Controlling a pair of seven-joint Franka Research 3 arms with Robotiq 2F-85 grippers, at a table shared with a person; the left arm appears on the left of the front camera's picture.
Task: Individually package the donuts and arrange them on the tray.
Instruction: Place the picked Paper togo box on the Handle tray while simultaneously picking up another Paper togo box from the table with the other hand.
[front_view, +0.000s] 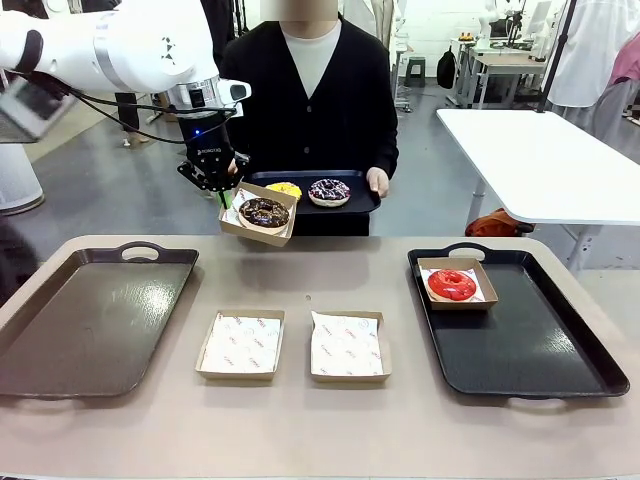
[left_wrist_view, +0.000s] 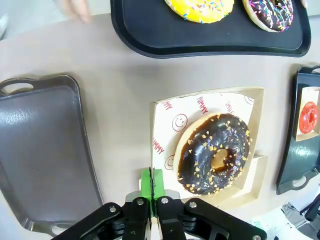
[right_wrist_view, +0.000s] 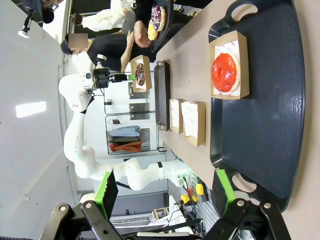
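Grips a cardboard box (front_view: 257, 234) by one rim with the left tool (front_view: 222, 198), green pads (left_wrist_view: 146, 184) clenched flat on card and paper liner together. Carries the chocolate donut (front_view: 264, 212) inside it, lifted clear of the bench (front_view: 300, 270), just in front of the black tray (front_view: 362, 204) held by the person. Leaves the yellow donut (front_view: 284, 189) and the purple donut (front_view: 329, 191) unboxed on that held tray, side by side. Shows the red donut (front_view: 452, 285) already boxed on the right tray (front_view: 530, 350), at its far corner nearest the bench's middle. Hangs the right tool (right_wrist_view: 165, 192) released off beyond the near side of that tray, jaws wide, grasping nothing. Has one empty lined box (front_view: 240, 345) and a second (front_view: 347, 347) waiting mid-bench, beside a bare left tray (front_view: 90, 320).

Looks like a light load: soft crumb, sticky glaze, loose nut bits on top, easily dented or smeared by hard pads. Better taken by the box than by the donut itself. Thin card, though, likely to flex and sag on the side away from a one-edge pinch. Calls for slow, level carrying, since any tilt may slide the donut on the slick liner. Probably best lowered flat onto the tray beside the red one before letting go.
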